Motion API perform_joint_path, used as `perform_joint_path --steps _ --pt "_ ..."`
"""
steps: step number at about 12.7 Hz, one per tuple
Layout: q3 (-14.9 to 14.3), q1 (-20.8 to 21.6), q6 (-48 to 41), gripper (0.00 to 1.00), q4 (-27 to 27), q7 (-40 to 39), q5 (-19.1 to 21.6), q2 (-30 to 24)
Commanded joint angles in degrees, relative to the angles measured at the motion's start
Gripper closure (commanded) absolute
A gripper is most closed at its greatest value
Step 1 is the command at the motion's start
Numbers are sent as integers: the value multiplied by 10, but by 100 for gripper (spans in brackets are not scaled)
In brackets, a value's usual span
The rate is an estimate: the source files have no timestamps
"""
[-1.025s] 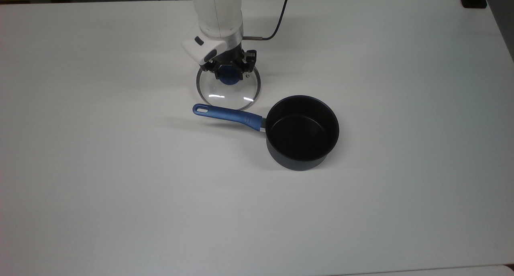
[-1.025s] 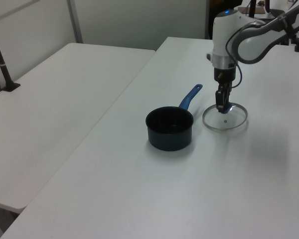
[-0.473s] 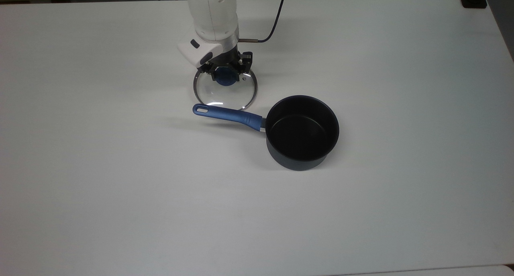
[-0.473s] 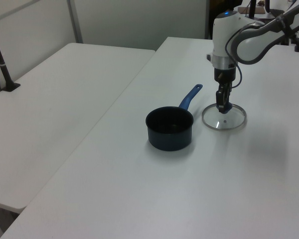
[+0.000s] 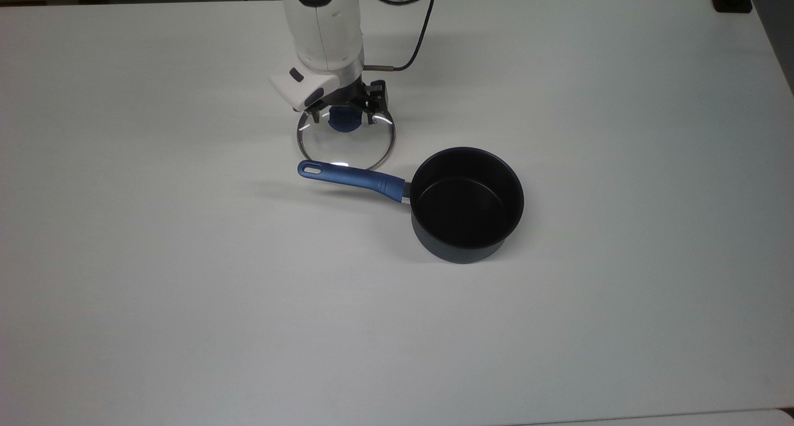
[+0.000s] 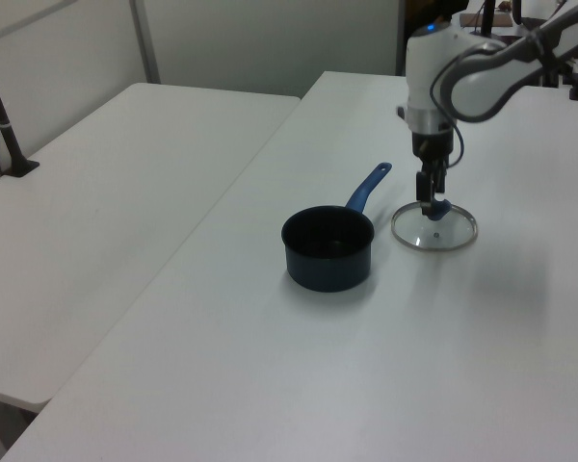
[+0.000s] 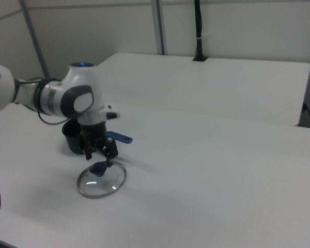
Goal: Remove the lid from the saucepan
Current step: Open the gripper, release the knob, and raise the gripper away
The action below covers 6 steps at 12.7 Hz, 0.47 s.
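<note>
Lying flat on the table (image 5: 186, 289), clear lid (image 5: 345, 144) beside uncovered pan (image 5: 466, 203); gripper (image 5: 345, 111) fingers spread above blue knob (image 5: 343, 119).

The saucepan (image 6: 328, 249) stood open on the white table (image 6: 270, 385). Just beside its blue handle lay the lid (image 6: 434, 229), the gripper (image 6: 432, 199) above its knob.

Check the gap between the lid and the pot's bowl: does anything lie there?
In the top view, the pot's own blue handle runs along the lid's near edge; otherwise bare white table.
</note>
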Motion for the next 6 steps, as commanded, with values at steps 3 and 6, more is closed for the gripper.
perform_joint_path --steps 3,6 --pt "0 -2 -220 0 166 20 -71 -44" --pt "-9 -10 -249 0 220 21 -70 -58"
